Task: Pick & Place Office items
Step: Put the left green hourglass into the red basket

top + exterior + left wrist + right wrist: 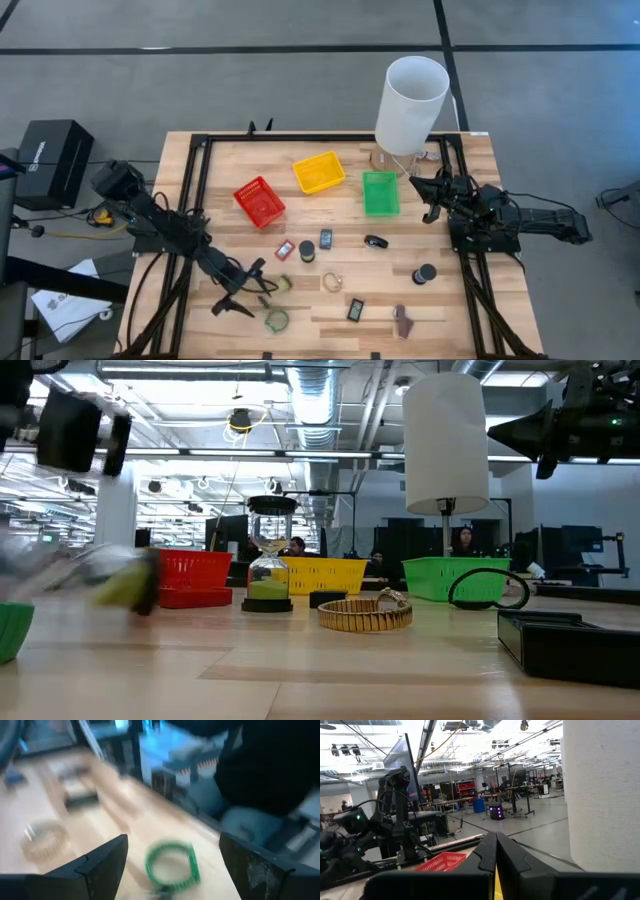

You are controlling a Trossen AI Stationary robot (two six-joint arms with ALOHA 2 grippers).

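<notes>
- Your left gripper [243, 288] sits over the near-left of the table, fingers spread wide, nothing between them — the green ring [277, 320] lies on the wood just beside and ahead of it; the left wrist view shows that ring [171, 864] between the two dark fingers [102, 865], blurred.
- Near edge too: a brown clip [402, 320] toward the right and a small dark rectangular piece [356, 309] between it and the green ring.
- One step farther you get a gold ring [332, 282] mid-table; in the low view it [365, 614] lies flat on the wood.
- A black roll [425, 273] stands off to the right, well apart from the rest.
- Next row: red block [285, 250], upright hourglass with black ends [306, 250], a small dark piece [325, 239], and a black curved item [376, 241] — all loose on the table, none touching.
- Beyond them the three bins: red bin [259, 201], yellow bin [319, 171], green bin [380, 192]; I can't tell if anything lies in them.
- Your right gripper [432, 196] waits at the right side just beside the green bin, fingers pressed together on nothing — the right wrist view shows them meeting.
- Farthest back the tall white cylinder [410, 103] stands upright behind the green bin.
</notes>
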